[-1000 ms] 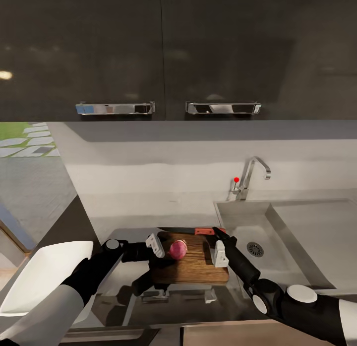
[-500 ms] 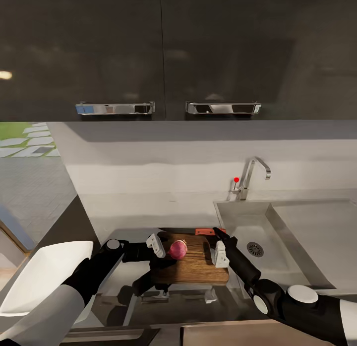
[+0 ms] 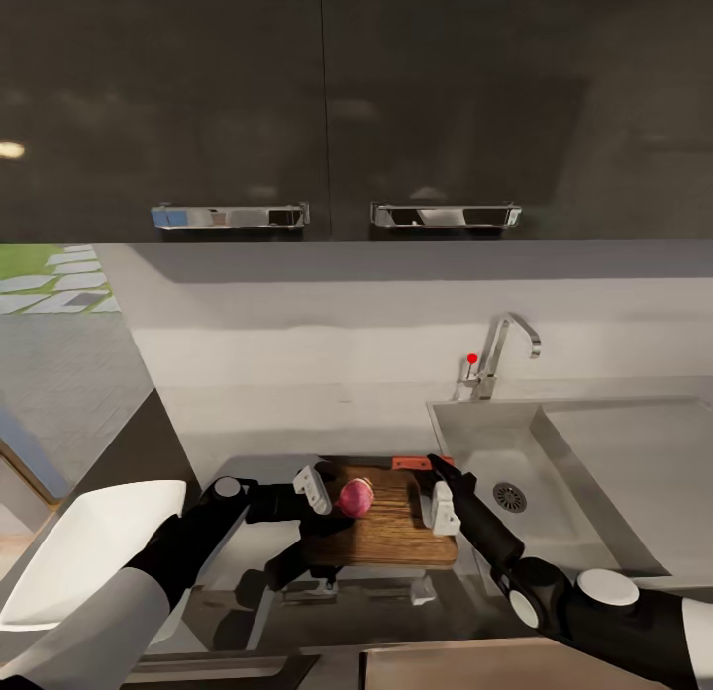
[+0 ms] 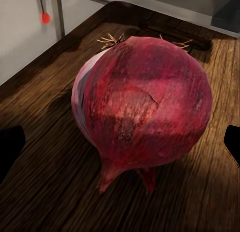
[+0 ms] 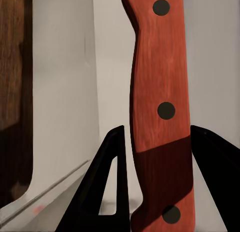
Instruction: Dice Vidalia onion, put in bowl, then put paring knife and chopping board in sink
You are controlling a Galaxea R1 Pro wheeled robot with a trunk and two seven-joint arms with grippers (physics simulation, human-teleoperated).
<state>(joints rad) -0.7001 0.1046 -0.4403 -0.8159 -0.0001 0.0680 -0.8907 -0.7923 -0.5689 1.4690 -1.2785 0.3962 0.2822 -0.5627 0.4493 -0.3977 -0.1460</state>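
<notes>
A red-skinned onion [image 3: 356,496] [image 4: 145,107] rests on the dark wooden chopping board [image 3: 391,532] [image 4: 45,192]. My left gripper [image 3: 327,492] [image 4: 120,144] is open, with one fingertip on each side of the onion and neither touching it. The paring knife's red-orange handle [image 3: 410,462] [image 5: 160,92] is held in my right gripper by the board's far edge; its blade is hidden. My right gripper [image 3: 434,464] [image 5: 157,129] is closed on the handle, holding the knife. The sink [image 3: 555,443] lies to the right. The white bowl [image 3: 94,532] sits at the left.
The curved chrome tap [image 3: 495,353] with a red dot stands behind the sink's basin, whose drain [image 3: 510,496] is just right of my right arm. Dark wall cabinets with chrome handles [image 3: 230,215] hang above. The counter's left end drops off near the bowl.
My right gripper has crept slightly to the right, carrying the knife with it. The left gripper, onion and board have stayed put.
</notes>
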